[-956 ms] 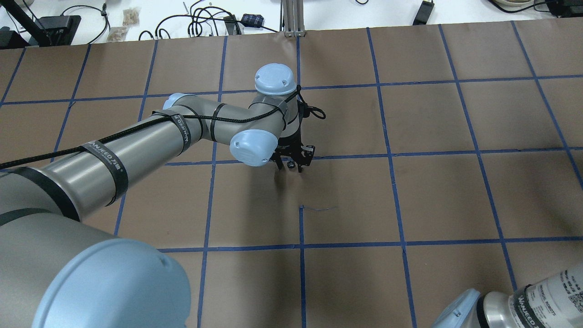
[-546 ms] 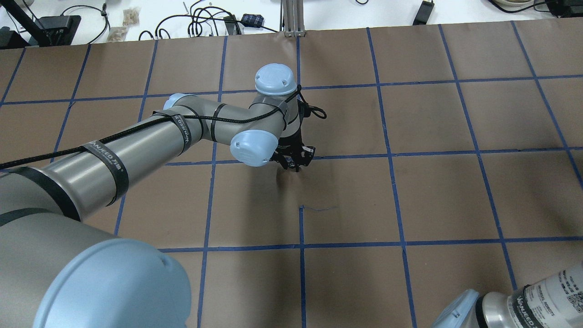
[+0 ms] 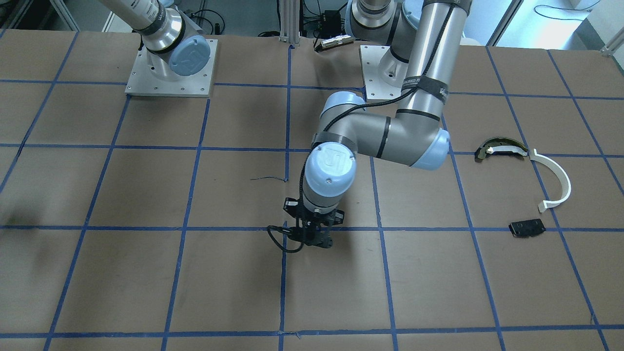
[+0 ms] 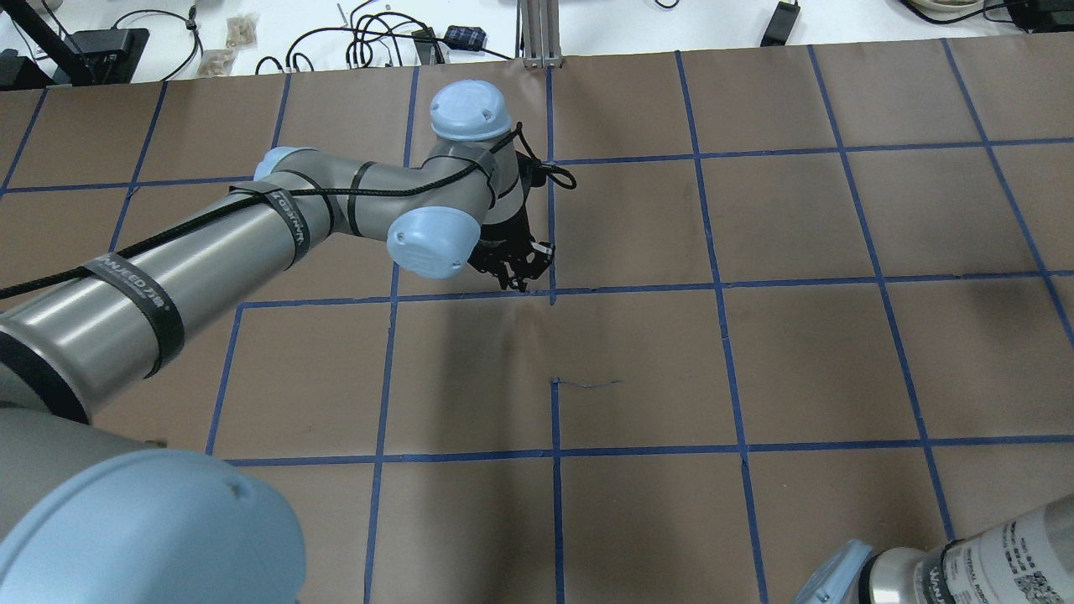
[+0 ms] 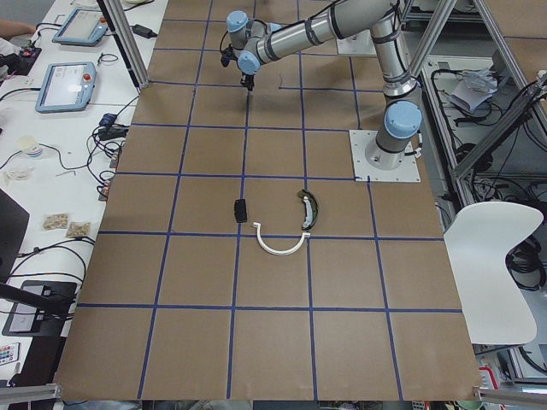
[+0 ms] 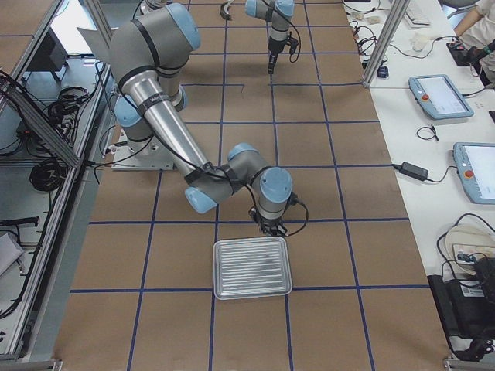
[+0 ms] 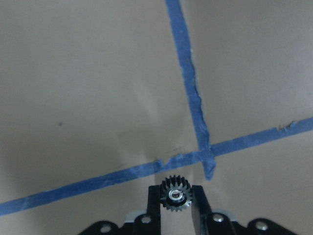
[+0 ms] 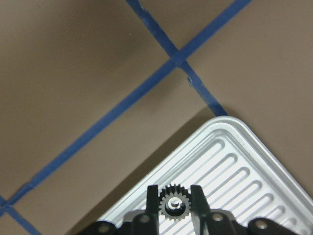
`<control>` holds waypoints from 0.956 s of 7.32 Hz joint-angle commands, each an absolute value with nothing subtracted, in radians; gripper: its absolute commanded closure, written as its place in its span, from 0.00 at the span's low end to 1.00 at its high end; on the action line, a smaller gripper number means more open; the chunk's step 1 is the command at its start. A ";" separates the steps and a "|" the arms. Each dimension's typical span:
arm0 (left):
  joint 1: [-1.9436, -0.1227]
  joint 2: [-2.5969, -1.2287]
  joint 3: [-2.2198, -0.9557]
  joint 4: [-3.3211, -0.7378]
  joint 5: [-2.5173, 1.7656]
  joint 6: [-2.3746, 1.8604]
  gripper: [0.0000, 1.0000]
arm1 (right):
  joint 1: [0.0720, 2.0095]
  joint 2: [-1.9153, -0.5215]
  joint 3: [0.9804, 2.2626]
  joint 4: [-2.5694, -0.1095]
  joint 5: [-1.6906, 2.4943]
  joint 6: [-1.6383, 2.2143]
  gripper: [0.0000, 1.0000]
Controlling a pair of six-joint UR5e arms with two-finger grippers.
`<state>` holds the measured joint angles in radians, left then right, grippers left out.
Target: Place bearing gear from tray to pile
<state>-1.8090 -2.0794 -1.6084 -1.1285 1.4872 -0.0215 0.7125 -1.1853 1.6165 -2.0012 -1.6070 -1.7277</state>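
Observation:
My left gripper [image 4: 513, 281] is shut on a small dark bearing gear [image 7: 177, 194] and holds it above a blue tape crossing near the table's middle; it also shows in the front view [image 3: 312, 235]. The pile lies apart toward the table's left end: a white half-ring arc [image 3: 553, 180], a dark curved piece with a cream strip [image 3: 502, 148] and a flat black plate [image 3: 526, 227]. My right gripper [image 8: 172, 196] is shut on a second gear [image 8: 172, 204] just above the corner of the ribbed metal tray [image 8: 234, 161]. The tray [image 6: 251, 267] shows in the exterior right view.
Brown paper with a blue tape grid covers the table [image 4: 755, 361]. Cables and small boxes [image 4: 377, 38] lie beyond its far edge. The right arm's base plate [image 3: 170, 68] and the left arm's base [image 3: 385, 73] stand at the robot's side.
My left gripper's fingers closed on the small gear on the table, then the arm lifted it a little.

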 commanded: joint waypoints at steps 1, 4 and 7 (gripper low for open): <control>-1.633 -1.996 -1.547 -1.326 1.499 0.103 1.00 | 0.889 -1.368 1.629 -1.774 -1.611 -1.476 0.89; -1.280 -1.936 -1.566 -1.414 1.607 0.473 1.00 | 1.283 -1.473 1.674 -1.706 -1.608 -0.921 0.89; -0.958 -1.917 -1.664 -1.405 1.634 0.732 1.00 | 1.678 -1.317 1.666 -1.898 -1.579 -0.284 0.89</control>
<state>-1.0855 -1.9215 -1.6257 -1.4081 1.6270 0.6267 1.5201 -1.3929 1.6676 -1.7813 -1.5885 -0.5331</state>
